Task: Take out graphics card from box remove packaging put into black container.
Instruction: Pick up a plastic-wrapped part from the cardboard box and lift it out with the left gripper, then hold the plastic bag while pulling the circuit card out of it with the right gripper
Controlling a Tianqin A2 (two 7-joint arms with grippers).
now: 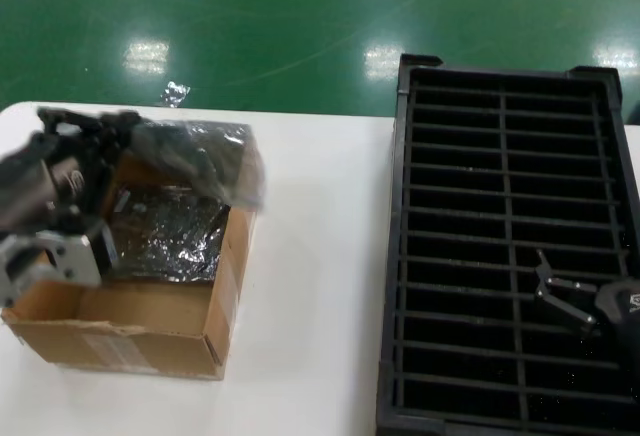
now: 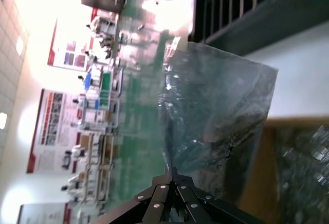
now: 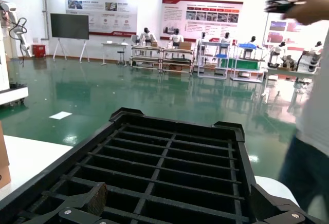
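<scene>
Right now left gripper [image 1: 75, 201] pinches shut on the bagged graphics card [image 1: 195, 161] lifting over the box [image 1: 140, 321]; slippery packaging [image 2: 216, 126] could slide free; right gripper [image 1: 560, 291] idles open above the black container [image 1: 510, 106].

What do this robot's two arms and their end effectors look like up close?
The left end effector sits on a blocky silver-grey and black wrist housing with a pale marking; its black fingers show small silver screws. The right end effector is black with grey metal fingers and white lettering on its wrist.
</scene>
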